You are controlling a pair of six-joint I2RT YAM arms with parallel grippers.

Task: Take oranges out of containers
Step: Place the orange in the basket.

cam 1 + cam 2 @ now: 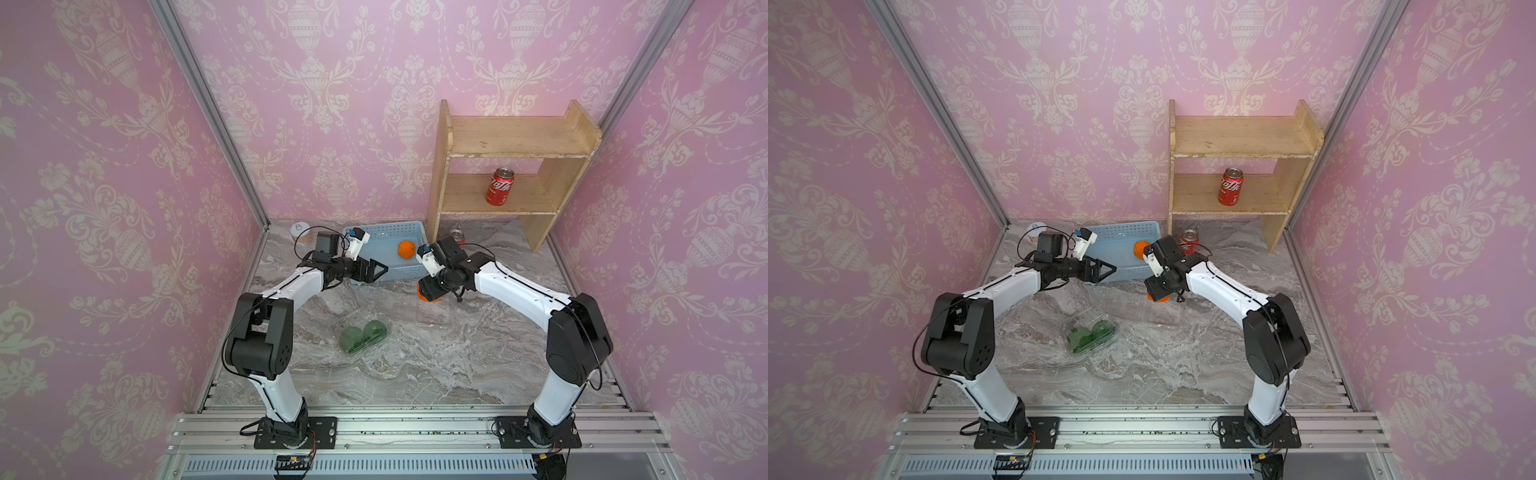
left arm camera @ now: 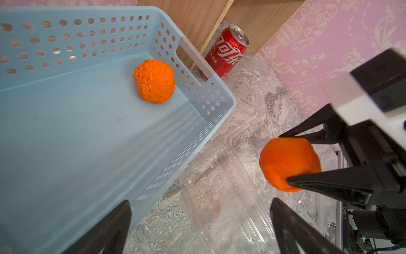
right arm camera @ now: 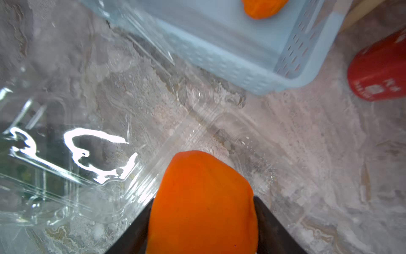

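Observation:
My right gripper (image 3: 203, 199) is shut on a bright orange (image 3: 202, 204), with a finger on each side. It holds the fruit just above the empty, open clear container (image 1: 434, 313), next to the basket's front corner. The left wrist view shows the same held orange (image 2: 287, 162) and open container (image 2: 219, 198). A second bright orange (image 1: 406, 249) lies inside the basket. Two dark green oranges (image 1: 363, 332) sit in the other clear container (image 1: 386, 340), nearer the table's middle. My left gripper (image 1: 380, 268) hangs open and empty over the basket's front left edge.
The light-blue perforated basket (image 1: 386, 231) stands at the back. A wooden shelf (image 1: 515, 141) at the back right carries a red cola can (image 1: 500, 187). Another cola can (image 1: 459, 237) stands on the table beside the basket. A white-lidded jar (image 1: 300, 232) sits in the back left corner.

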